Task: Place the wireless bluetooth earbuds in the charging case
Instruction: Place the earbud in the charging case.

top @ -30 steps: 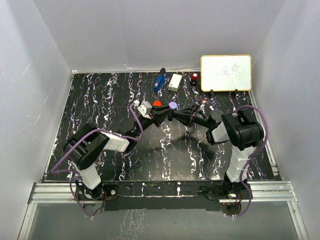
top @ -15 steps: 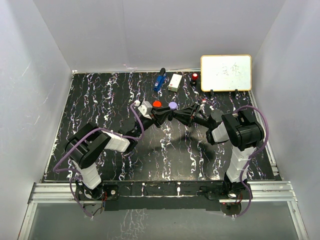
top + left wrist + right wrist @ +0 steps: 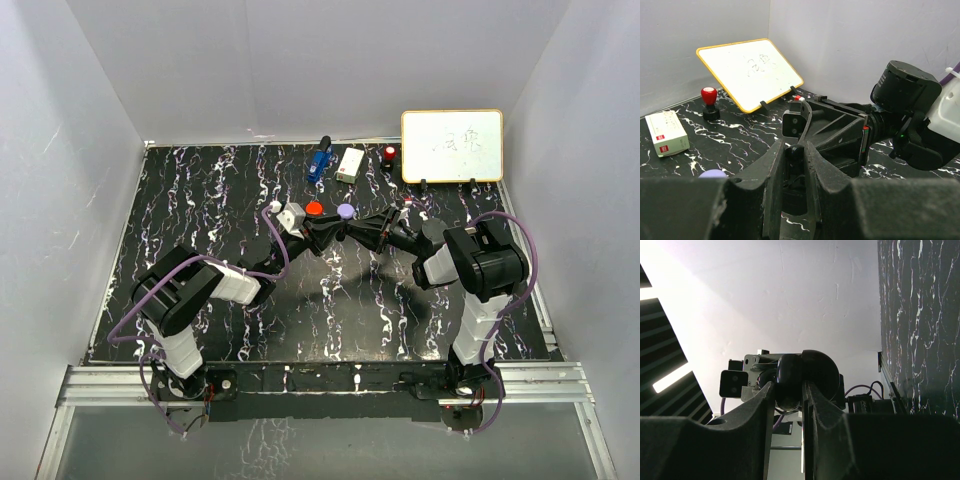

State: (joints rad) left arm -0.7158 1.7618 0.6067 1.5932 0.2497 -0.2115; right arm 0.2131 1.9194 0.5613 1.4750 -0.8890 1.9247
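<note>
Top view: my left end effector (image 3: 325,233) and right end effector (image 3: 366,230) meet tip to tip over the worktop (image 3: 200,200), just short of the red case (image 3: 314,208) and lavender case (image 3: 346,211). I can't make out any earbuds there. Left wrist: the fingers sit nearly together around a dark speck (image 3: 793,150), perhaps a black bud; whether it's clamped, I cannot tell. Right wrist: equally narrow gap, grip unclear. I'd judge a bud feather-light, rigid and slick, so I'd pinch its stem gently.

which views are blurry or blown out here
Right wrist: the white wall is blown out at upper left, and the right pincer's fingers are dark, soft blurs. Left wrist: the left pincer's fingers are soft, the whiteboard sharp. Top external: evenly lit.
</note>
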